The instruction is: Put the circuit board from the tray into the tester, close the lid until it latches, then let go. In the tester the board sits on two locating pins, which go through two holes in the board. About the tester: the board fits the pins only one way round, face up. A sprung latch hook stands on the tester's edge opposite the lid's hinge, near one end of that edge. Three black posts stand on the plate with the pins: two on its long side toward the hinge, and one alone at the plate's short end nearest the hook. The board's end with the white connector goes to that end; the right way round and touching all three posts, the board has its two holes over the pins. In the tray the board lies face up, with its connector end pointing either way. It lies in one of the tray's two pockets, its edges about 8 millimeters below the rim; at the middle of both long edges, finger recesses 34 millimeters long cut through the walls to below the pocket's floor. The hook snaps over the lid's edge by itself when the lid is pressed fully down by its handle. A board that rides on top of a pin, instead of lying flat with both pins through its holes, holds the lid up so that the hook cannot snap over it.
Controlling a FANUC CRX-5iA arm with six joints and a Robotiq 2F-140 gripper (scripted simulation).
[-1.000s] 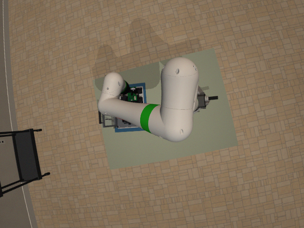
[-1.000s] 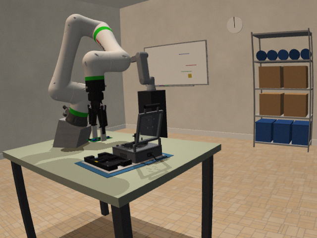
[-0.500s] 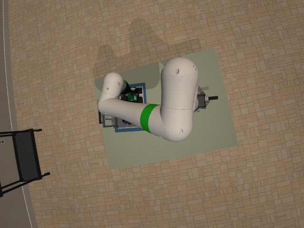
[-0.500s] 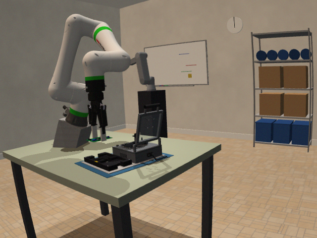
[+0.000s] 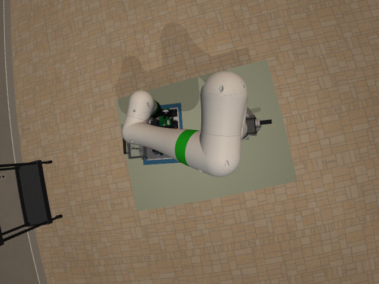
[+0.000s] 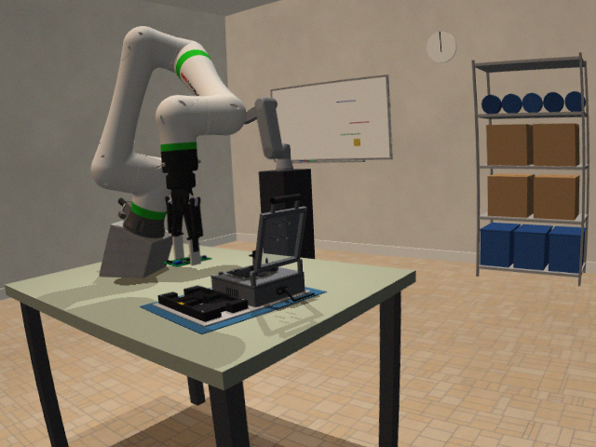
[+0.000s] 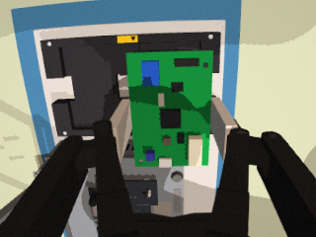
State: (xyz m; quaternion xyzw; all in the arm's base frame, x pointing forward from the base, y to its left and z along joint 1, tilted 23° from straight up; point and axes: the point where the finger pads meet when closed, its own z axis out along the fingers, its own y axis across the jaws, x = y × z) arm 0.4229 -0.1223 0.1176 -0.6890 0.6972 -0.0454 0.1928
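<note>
My gripper (image 7: 170,112) is shut on the green circuit board (image 7: 173,109), its two pads on the board's long edges. The board hangs level, face up, above the black tray (image 7: 82,93). A pale part, maybe the white connector, shows at the board's near end in the wrist view. In the side view the gripper (image 6: 186,252) holds the board (image 6: 188,261) well above the tray (image 6: 202,300). The tester (image 6: 257,283) stands beside the tray, its lid (image 6: 281,231) upright and open. From above, the board (image 5: 165,120) shows by the wrist; the arm hides most of the tester (image 5: 145,153).
Tray and tester sit on a blue mat (image 6: 231,312) on the table. The robot's grey base (image 6: 132,252) stands at the table's back left. A black pedestal with a grey arm (image 6: 286,211) on top stands behind the tester. A shelf with boxes (image 6: 532,168) is far right.
</note>
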